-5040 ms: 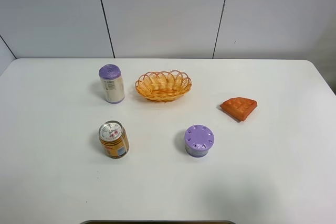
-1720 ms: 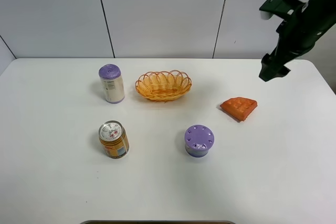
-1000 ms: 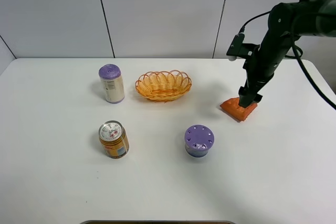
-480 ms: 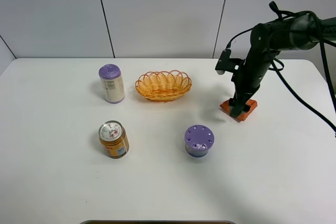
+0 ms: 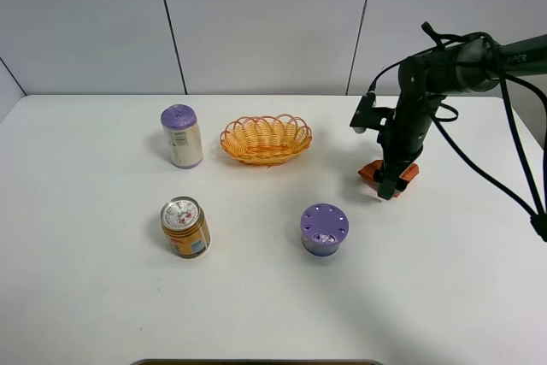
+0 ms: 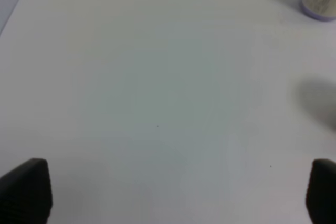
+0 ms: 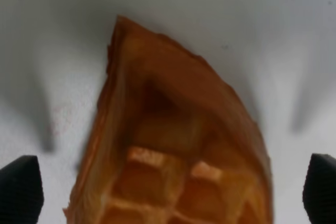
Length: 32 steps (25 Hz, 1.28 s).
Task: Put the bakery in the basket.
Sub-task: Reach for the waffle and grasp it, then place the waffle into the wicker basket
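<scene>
From the high camera, the white table (image 5: 102,297) carries the bakery (image 5: 368,172), a small flat orange-brown toy waffle wedge, on its right side. It lies well apart from the basket (image 5: 266,120), a shallow oval orange-yellow wicker one with a looped rim, which stands empty toward the back middle. The right gripper (image 5: 389,185) points down on the wedge and hides most of it. From here I cannot tell how wide the jaws stand. A purple round lidded container (image 5: 324,228) sits near the front, and a white can with a purple cap (image 5: 181,136) and an orange can (image 5: 185,226) stand on the left.

The left wrist camera shows the left gripper (image 6: 173,191) over bare table. Its two dark fingertips are at opposite edges of the picture, so the jaws are wide apart with nothing between them. The foot of a pale can shows at one corner.

The right wrist camera looks straight down at the waffle from very close. The wedge lies between the two dark fingertips, which are spread wide and clear of its sides, so nothing is gripped yet.

The toy looks light and rigid, probably moulded plastic, and unlikely to crush or break. Being thin and flat on the table, it could skid or tip when pinched. The best hold seems across its two straight side edges, fingertips low against the tabletop.
</scene>
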Tool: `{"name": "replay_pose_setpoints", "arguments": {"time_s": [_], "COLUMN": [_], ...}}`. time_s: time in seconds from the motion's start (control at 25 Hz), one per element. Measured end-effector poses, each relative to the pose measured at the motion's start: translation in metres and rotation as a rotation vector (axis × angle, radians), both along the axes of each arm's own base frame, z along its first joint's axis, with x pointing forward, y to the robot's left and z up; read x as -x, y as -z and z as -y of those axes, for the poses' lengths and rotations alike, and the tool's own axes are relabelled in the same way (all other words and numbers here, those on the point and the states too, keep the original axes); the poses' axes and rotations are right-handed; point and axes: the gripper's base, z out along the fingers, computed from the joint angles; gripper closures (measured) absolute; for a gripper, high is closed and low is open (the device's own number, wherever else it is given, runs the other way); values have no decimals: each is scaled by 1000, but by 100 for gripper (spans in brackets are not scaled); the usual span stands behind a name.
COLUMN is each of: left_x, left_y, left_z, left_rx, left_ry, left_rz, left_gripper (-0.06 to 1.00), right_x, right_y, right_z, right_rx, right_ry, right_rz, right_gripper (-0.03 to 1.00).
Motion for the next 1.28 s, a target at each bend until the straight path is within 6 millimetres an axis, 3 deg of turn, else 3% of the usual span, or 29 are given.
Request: {"name": "replay_pose_setpoints", "arguments": {"time_s": [0.16, 0.6, 0.68, 0.8, 1.28], "left_x": [0, 0, 0, 0, 0], "left_y": [0, 0, 0, 0, 0], "left_z": [0, 0, 0, 0, 0], "left_rx": [0, 0, 0, 0, 0], "left_ry": [0, 0, 0, 0, 0], "left_rz": [0, 0, 0, 0, 0], "left_gripper": [-4, -4, -4, -4, -4], "right_x": [1, 0, 0, -2, -2], "right_y": [13, 13, 13, 13, 13], "right_z": [0, 0, 0, 0, 0], "right_rx": [7, 5, 4, 0, 0], "right_ry": [4, 4, 4, 6, 36], "right_rz": [-33, -28, -27, -9, -5], "right_gripper": [-3, -3, 3, 31, 30]}}
